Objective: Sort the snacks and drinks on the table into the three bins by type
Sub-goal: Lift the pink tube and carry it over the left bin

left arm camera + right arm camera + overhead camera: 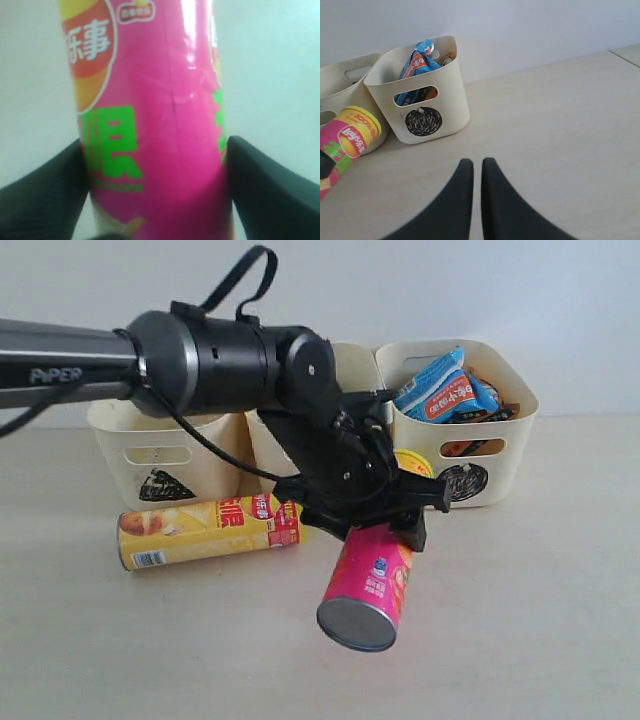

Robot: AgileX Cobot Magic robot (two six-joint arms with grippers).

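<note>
One firm left end effector (pixel 368 530) grip on tilted pink tube (pixel 366 590), near its middle; right end effector (pixel 477 163) closed, empty.

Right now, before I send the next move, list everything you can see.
pink chip tube: 1, pink, metal end, tilted in the left grip
yellow chip tube: 1, yellow, lying on the table before the triangle bin
triangle bin: 1, cream, back left
middle bin: 1, cream, mark hidden
circle bin: 1, cream, back right
foil packets: several, blue-white and orange, in the circle bin
drinks: none in view
table: 1, pale beige
left gripper: black, closed on the pink chip tube
right gripper: black, shut, empty, over bare table
</note>
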